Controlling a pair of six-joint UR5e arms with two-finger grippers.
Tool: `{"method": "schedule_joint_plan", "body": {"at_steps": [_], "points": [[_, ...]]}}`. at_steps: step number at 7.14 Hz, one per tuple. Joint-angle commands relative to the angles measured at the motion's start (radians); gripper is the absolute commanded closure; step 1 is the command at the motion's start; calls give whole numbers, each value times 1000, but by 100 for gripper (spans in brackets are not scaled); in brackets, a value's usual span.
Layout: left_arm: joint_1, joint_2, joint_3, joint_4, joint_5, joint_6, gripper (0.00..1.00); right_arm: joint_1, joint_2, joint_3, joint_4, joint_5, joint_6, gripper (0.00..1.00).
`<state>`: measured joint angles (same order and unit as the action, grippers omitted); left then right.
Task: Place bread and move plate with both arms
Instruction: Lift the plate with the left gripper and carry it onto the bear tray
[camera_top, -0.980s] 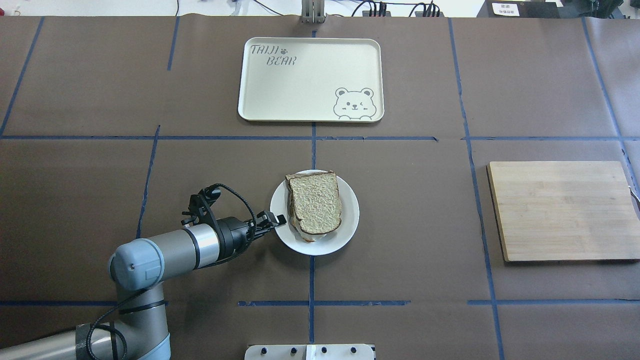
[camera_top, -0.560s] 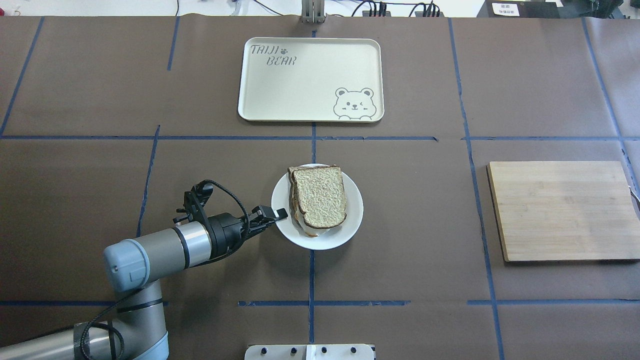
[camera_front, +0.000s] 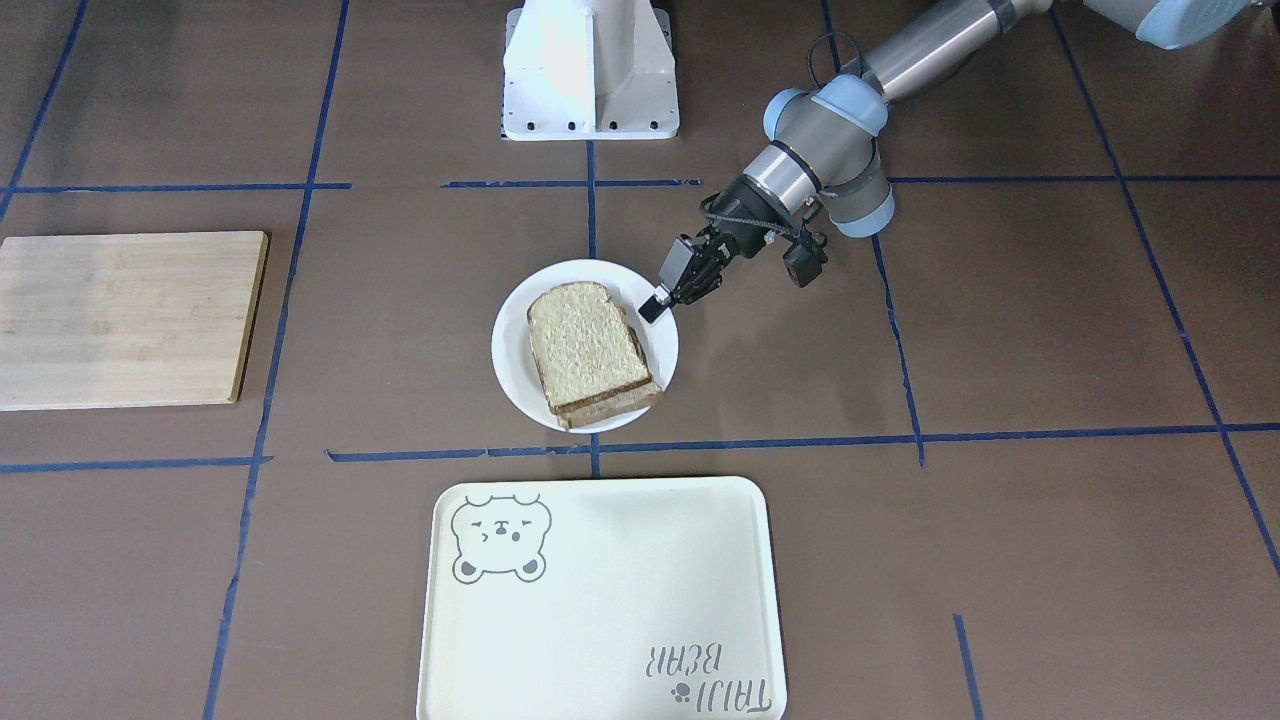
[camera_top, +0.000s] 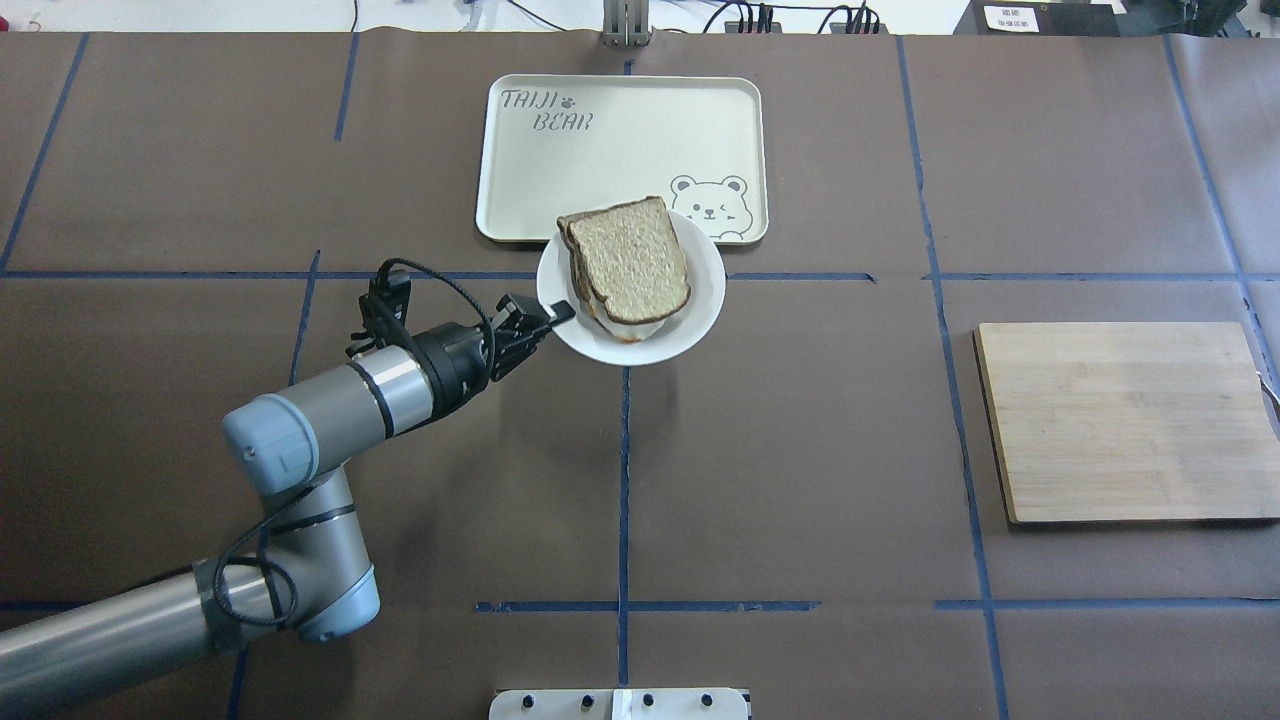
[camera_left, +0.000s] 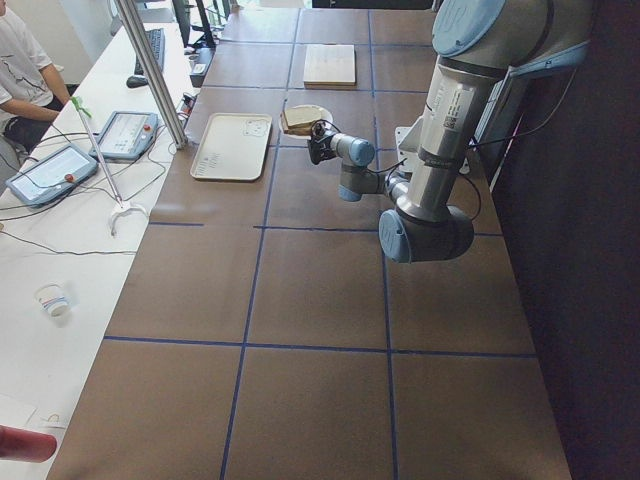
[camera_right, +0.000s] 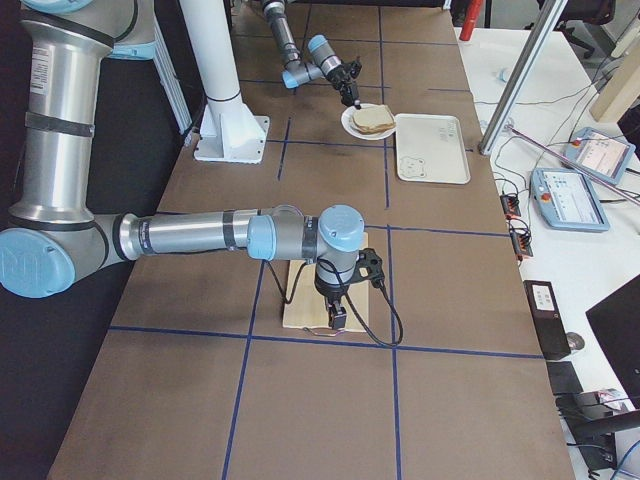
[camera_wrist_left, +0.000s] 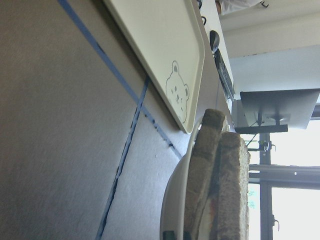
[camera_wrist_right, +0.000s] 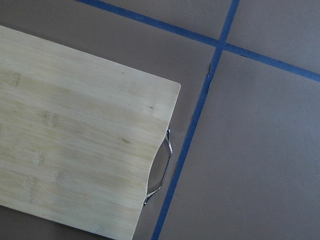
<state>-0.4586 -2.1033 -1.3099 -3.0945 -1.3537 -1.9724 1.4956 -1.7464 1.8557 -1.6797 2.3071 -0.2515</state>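
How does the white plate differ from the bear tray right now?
The plate is round and plain; the tray is rectangular with a bear print. The plate is the smaller of the two. The plate carries stacked bread and the left gripper is shut on its rim; nothing grips the tray. Both are pale and shallow.

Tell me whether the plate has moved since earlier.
Yes. The plate went away from the robot, toward the tray, now overlapping its near edge.

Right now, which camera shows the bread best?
The overhead exterior view: the bread lies face-up, unobstructed, on the plate. The front-facing view shows it nearly as well; the side views show it tiny; the left wrist view sees only its edge; the right wrist view, nothing.
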Motion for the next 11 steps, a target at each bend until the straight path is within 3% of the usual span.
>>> {"method": "schedule_joint_plan", "body": {"at_steps": [1,2,4,7,8,9,10,11], "points": [[-119,-201,278,0,-17,-110,97,0,1,-1,0,0,-2,0],[-164,-283,428,0,-50,-118,97,0,-1,-1,0,0,0,0],[-193,-386,634,2,-76,-120,97,0,-1,0,0,0,0,0],[-192,-411,695,5,-76,-120,91,0,-1,0,0,0,0,0],[-190,-411,693,5,-77,-118,65,0,-1,2,0,0,0,0],[-192,-411,689,5,-99,-114,7,0,-1,2,0,0,0,0],[-193,-408,669,5,-100,-109,0,0,1,2,0,0,0,0],[-195,-390,611,5,-104,-105,0,0,1,2,0,0,0,0]]}}
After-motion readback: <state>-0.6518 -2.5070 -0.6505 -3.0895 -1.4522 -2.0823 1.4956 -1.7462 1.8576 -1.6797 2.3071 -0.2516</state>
